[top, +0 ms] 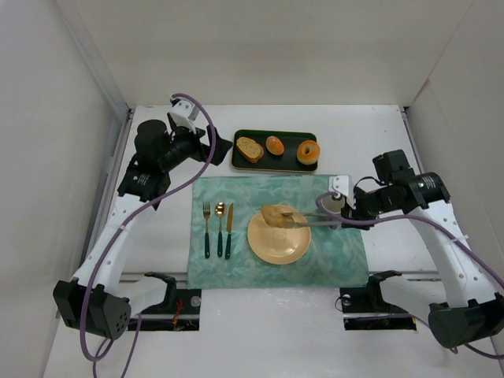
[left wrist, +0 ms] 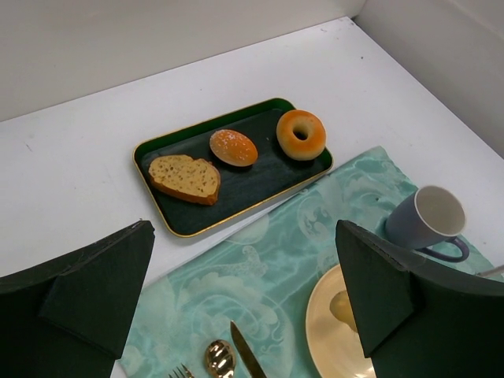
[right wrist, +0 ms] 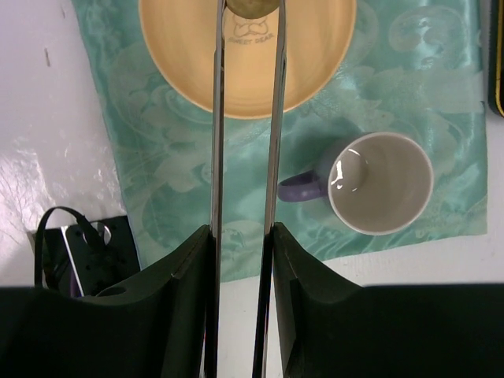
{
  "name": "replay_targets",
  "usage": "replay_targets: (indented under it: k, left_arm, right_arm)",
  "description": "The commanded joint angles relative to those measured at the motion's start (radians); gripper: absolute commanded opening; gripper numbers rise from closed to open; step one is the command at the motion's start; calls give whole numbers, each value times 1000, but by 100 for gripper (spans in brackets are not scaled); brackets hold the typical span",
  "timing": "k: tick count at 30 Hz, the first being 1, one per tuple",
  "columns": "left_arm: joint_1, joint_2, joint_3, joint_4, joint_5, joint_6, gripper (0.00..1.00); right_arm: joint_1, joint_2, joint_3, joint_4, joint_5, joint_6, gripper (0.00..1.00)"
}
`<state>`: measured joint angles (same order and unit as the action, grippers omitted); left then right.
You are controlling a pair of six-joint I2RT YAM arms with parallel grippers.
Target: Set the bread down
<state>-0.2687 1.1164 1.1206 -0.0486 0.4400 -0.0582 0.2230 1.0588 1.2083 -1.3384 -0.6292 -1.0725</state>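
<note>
The right gripper (right wrist: 240, 236) has its jaws clenched on slim metal tongs (right wrist: 216, 118), whose tips pinch the small oval bread (top: 275, 214) over the far-left rim of the glossy yellow plate (top: 276, 246). The left gripper (left wrist: 244, 236) has its jaws spread wide, with nothing between them. Bare white surface (top: 378, 142) flanks the patterned teal placemat (top: 236, 272). The plate's printed lettering reads 'SWEET BEAR'.

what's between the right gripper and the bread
The metal tongs, clamped in the right gripper, reach the bread above the yellow plate; the right wrist view shows it.
</note>
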Motion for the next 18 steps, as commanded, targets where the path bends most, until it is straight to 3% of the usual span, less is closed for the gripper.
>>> replay_targets:
  k: [1,10,18]
  left_arm:
    - [-3,-7,-4,41,-4,18,100]
    - [-3,2,-4,41,-4,18,100]
    - [-3,2,-4,41,-4,18,100]
  right_arm:
    - [32,-22,-21,-38,3,-86,30]
    - [82,26,-75,-28,71,-96,31]
    - [82,4,-104,-10,100,-73,52]
